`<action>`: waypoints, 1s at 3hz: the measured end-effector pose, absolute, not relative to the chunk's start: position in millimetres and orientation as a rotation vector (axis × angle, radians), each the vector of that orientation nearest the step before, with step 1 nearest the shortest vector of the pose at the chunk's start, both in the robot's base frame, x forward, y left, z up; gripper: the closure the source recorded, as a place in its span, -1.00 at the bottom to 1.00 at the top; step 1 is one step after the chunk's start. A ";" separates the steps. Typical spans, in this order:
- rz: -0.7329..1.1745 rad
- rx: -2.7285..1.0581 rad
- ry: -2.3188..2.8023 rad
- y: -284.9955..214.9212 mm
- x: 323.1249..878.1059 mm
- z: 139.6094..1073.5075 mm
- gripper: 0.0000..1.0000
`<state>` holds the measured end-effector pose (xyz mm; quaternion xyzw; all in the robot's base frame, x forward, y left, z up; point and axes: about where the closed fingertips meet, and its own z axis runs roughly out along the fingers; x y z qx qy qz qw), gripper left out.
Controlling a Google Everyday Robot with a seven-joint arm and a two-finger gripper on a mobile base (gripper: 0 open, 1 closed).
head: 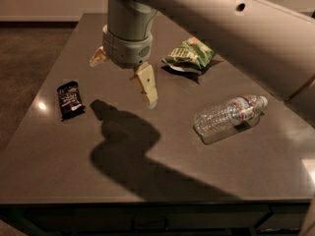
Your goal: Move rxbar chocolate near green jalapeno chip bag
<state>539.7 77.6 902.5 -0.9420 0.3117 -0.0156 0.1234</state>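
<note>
The rxbar chocolate (70, 99) is a small flat black wrapper with white lettering, lying near the table's left edge. The green jalapeno chip bag (189, 55) lies crinkled at the far middle-right of the table. My gripper (124, 78) hangs above the table between the two, to the right of the bar and left of the bag. Its two tan fingers (147, 85) are spread wide apart and hold nothing.
A clear plastic water bottle (229, 115) lies on its side at the right of the dark table (162, 181). My arm spans the upper right of the view and casts a large shadow on the table's middle.
</note>
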 end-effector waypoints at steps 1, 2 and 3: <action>-0.056 -2.811 0.837 88.4 548.6 896.7 -1.00; -0.060 -2.890 0.680 113.8 563.1 885.7 -1.00; -0.047 -2.976 0.467 152.5 574.3 865.1 -1.00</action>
